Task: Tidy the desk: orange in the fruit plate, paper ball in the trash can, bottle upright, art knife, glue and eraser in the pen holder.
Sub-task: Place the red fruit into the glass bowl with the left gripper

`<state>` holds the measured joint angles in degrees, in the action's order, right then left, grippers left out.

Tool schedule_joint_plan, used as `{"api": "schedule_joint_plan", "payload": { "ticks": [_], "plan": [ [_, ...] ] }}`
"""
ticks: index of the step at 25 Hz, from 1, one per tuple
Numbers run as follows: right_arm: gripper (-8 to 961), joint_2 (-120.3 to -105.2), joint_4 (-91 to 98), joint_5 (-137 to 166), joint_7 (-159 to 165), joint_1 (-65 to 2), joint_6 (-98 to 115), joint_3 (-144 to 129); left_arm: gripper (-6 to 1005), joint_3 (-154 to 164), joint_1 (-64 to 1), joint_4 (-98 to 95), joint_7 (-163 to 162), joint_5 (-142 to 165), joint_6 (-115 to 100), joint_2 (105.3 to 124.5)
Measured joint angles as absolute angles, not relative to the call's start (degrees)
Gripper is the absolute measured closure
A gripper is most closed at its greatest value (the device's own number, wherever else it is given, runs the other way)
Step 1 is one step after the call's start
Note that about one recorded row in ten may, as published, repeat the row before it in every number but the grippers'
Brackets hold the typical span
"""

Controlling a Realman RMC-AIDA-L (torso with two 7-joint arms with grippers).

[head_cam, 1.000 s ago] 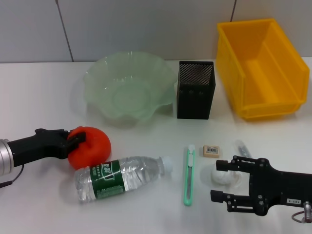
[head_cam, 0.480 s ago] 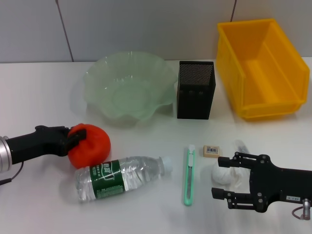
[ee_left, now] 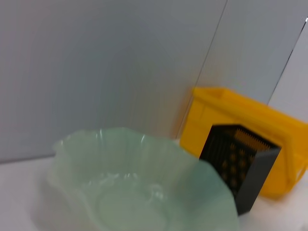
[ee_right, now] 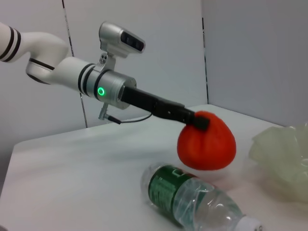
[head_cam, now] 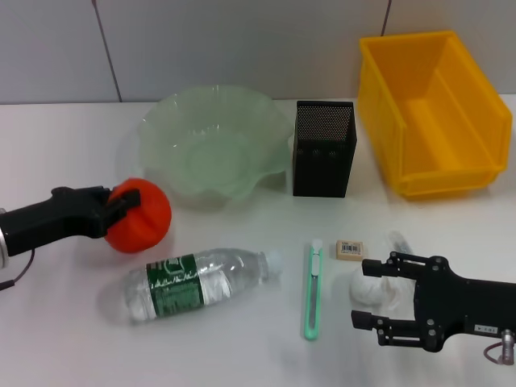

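Observation:
My left gripper (head_cam: 119, 211) is shut on the orange (head_cam: 141, 218), holding it in front of the green fruit plate (head_cam: 211, 143); the right wrist view shows its fingers (ee_right: 196, 122) pinching the orange (ee_right: 208, 143) low over the table. The bottle (head_cam: 189, 278) lies on its side nearer me. My right gripper (head_cam: 359, 294) is open, with its fingers on either side of the white paper ball (head_cam: 372, 290). The green art knife (head_cam: 313, 289) and the eraser (head_cam: 350, 249) lie left of it. The glue (head_cam: 398, 241) shows partly behind the gripper. The black pen holder (head_cam: 324, 149) stands upright.
A yellow bin (head_cam: 431, 113) sits at the back right beside the pen holder. The left wrist view looks over the plate (ee_left: 134, 192) toward the pen holder (ee_left: 238, 163) and the bin (ee_left: 240, 120). A grey wall runs behind the table.
My left gripper has carried the orange up and away from the bottle, toward the plate. The bottle has shifted slightly. The right gripper has barely moved.

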<state>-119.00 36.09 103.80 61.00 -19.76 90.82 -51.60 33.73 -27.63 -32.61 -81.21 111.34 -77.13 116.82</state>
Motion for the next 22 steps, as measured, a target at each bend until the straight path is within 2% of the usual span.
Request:
{"api": "schedule_joint_plan", "payload": {
  "ticks": [13, 22],
  "plan": [
    [199, -119.00, 35.92, 103.78, 60.99, -19.68, 90.79, -51.50, 850, 33.75, -26.42, -34.19, -80.21, 103.32, -82.63, 116.65],
    [199, -119.00, 35.85, 103.54, 60.99, -19.68, 90.32, -51.50, 851, 33.77, -26.42, -34.19, -76.18, 97.39, -84.79, 117.79]
  ]
}}
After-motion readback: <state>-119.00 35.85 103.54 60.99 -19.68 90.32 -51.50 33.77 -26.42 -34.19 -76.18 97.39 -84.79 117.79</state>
